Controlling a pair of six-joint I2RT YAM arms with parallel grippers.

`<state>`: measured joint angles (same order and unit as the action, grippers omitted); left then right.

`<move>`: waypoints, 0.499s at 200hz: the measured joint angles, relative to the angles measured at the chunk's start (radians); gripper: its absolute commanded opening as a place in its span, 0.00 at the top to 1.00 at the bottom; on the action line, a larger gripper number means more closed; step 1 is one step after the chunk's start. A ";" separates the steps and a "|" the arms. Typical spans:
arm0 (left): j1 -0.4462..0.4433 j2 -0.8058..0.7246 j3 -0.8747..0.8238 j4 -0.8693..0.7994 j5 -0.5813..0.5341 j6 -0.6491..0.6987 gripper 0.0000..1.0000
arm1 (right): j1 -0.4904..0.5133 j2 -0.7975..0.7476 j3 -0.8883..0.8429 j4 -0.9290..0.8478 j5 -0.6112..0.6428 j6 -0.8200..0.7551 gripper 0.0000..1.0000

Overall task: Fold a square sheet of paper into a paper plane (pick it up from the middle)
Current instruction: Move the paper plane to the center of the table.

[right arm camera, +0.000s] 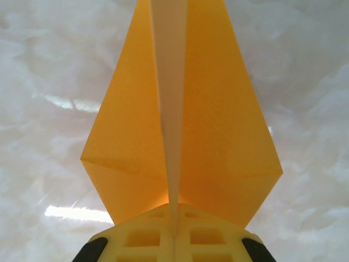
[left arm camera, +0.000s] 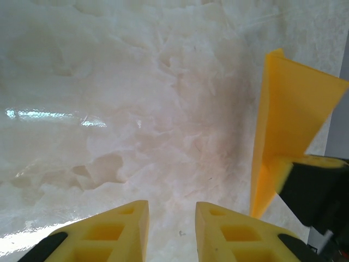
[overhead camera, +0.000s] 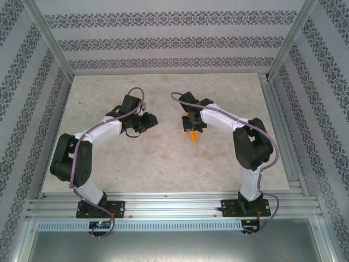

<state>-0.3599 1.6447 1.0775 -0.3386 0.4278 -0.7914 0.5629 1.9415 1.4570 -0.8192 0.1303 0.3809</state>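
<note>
Here the right end effector (right arm camera: 174,221) is clamped on the paper plane (right arm camera: 218,125); the left end effector (left arm camera: 172,218) stands partly open, empty.

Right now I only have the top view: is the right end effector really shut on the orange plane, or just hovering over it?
Observer: Shut on it. In the right wrist view, the right end effector pinches the plane along its centre crease, with a wing spread to each side.
Operator: Is the left end effector holding any of it?
Observer: No. The left end effector is open with nothing between its fingers. In the left wrist view the plane sits off to their right, not between them.
</note>
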 measured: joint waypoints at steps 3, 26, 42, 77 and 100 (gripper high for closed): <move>0.000 -0.003 0.000 0.000 -0.002 0.000 0.70 | -0.004 0.010 0.004 0.000 0.000 -0.003 1.00; 0.002 -0.014 -0.002 0.000 -0.012 0.000 0.70 | -0.015 0.074 0.027 0.001 -0.004 -0.011 0.98; 0.005 -0.016 -0.002 0.000 -0.017 0.000 0.70 | -0.015 0.103 0.031 0.004 -0.008 -0.014 0.93; 0.006 -0.016 -0.006 0.000 -0.019 0.000 0.70 | -0.015 0.108 0.030 0.005 -0.024 -0.016 0.87; 0.006 -0.016 -0.006 0.000 -0.019 0.000 0.70 | -0.015 0.108 0.021 0.005 -0.031 -0.017 0.84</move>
<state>-0.3534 1.6287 1.0714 -0.3386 0.4091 -0.7914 0.5480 2.0495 1.4784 -0.8139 0.0994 0.3637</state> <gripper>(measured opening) 0.303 0.151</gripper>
